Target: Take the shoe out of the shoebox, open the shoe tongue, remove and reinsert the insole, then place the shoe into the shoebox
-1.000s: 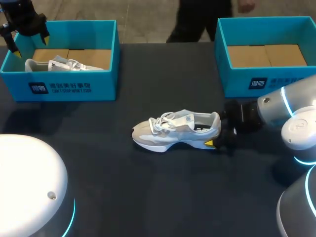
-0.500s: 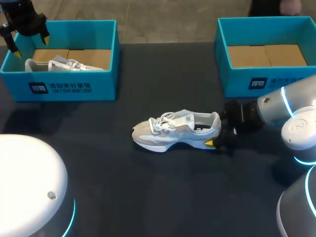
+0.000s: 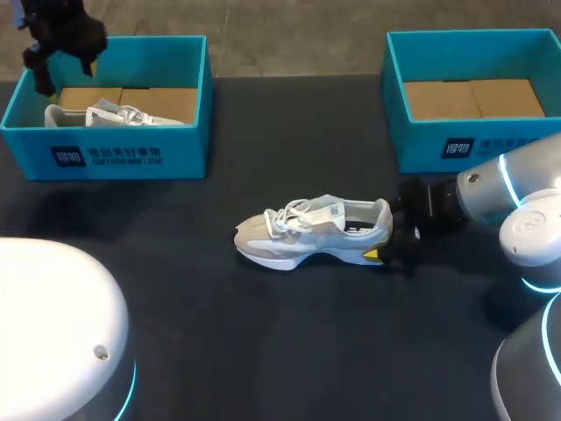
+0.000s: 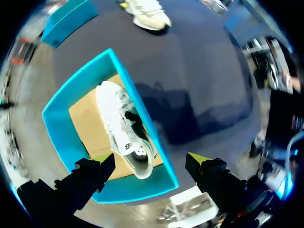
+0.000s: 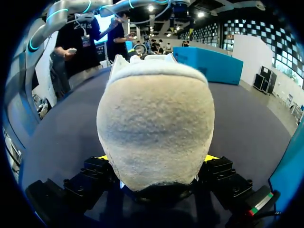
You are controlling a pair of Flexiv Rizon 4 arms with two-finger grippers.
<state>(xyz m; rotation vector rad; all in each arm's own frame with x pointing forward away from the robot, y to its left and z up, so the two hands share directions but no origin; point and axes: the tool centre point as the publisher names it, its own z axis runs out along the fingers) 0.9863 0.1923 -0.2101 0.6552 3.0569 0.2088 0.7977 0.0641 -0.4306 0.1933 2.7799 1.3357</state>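
Observation:
A white and beige shoe (image 3: pixel 311 230) lies on its sole in the middle of the dark table, toe toward my left. My right gripper (image 3: pixel 387 233) holds its heel: in the right wrist view the fuzzy heel (image 5: pixel 156 128) fills the gap between both yellow-tipped fingers (image 5: pixel 212 157). The teal shoebox (image 3: pixel 456 145) at back right shows only its cardboard floor. My left gripper (image 3: pixel 61 48) hangs open above the far corner of the left teal shoebox (image 3: pixel 131 156). A second white shoe (image 4: pixel 121 128) lies inside that box, beneath the left gripper (image 4: pixel 151 164) and untouched by it.
The two shoeboxes stand at the back corners with a gap of bare table between them. My left arm's white base (image 3: pixel 53 333) rises at the front left and my right arm's body (image 3: pixel 526 237) at the right edge.
My left gripper has risen a little and shifted right over the left box's corner. The shoe and my right arm have not moved.

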